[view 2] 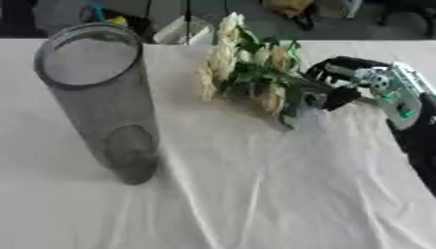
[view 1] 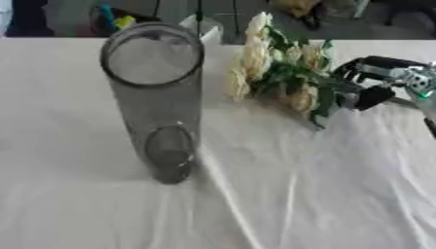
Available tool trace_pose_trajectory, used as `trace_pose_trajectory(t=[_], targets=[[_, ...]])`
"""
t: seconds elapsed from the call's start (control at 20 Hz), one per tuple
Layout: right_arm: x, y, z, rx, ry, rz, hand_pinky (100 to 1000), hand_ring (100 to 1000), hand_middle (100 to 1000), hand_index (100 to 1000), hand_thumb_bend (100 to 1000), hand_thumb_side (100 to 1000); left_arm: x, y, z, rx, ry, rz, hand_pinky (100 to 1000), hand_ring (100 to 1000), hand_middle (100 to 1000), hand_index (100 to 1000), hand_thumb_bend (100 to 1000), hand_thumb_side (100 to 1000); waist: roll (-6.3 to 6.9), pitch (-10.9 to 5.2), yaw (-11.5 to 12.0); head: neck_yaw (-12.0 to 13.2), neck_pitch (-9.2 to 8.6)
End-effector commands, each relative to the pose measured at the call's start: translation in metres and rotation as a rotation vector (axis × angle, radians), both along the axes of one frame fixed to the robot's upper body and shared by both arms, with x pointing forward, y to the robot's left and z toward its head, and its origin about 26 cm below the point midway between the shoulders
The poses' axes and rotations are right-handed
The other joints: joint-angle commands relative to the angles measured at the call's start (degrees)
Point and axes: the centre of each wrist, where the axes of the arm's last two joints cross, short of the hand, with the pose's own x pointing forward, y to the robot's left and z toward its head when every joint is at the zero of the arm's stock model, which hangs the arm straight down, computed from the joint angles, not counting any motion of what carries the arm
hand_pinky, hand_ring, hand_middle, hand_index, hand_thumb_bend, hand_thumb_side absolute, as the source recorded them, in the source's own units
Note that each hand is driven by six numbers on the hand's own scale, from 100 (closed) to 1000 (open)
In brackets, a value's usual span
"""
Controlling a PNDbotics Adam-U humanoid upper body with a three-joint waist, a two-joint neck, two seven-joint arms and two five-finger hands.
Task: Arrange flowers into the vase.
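Right hand (view 2: 345,82) curled on flowers (view 2: 247,68), vase (view 1: 157,97) well left

Right hand (view 2: 340,85) around flowers (view 2: 247,68) beside vase (view 2: 98,97)

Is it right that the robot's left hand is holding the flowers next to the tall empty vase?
Not quite: it is the right hand, coming in from the right side, that is curled round the flowers. The right eye view shows this best. The rest holds: the tall vase stands empty beside the flowers on the table.
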Motion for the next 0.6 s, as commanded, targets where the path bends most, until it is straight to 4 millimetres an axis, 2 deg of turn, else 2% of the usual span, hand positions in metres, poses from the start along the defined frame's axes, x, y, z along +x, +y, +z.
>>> trace_pose_trajectory(t=[0.05,0.1,0.15,0.35,0.6], targets=[[-0.0022,-0.0027,0.01,-0.019,-0.033,-0.011,727,768,713,844,166,322,-0.0038,-0.0017,0.0085,0.016,-0.029,-0.013,748,887,913,983,100,1000,0.15,-0.23,0.14,-0.07,-0.58],[-0.0021,-0.0022,0.0102,-0.02,-0.042,-0.011,712,753,693,832,164,323,-0.0038,-0.0017,0.0084,0.016,-0.029,-0.013,748,887,913,983,100,1000,0.15,-0.23,0.2,-0.07,-0.59],[-0.002,-0.0016,0.0107,-0.02,-0.054,-0.011,637,680,622,788,151,338,-0.0038,-0.0018,0.0084,0.016,-0.029,-0.013,747,886,913,983,100,1000,0.15,-0.23,0.23,-0.08,-0.62],[-0.002,0.0007,0.0127,-0.017,-0.106,-0.007,504,544,500,672,127,364,-0.0038,-0.0018,0.0086,0.018,-0.028,-0.014,747,882,913,982,100,1000,0.14,-0.24,0.17,-0.02,-0.67],[-0.002,0.0024,0.015,-0.016,-0.134,-0.007,438,469,401,537,100,380,-0.0037,-0.0023,0.0089,0.021,-0.027,-0.017,745,878,913,981,100,1000,0.05,-0.31,-0.06,-0.01,-0.76]])
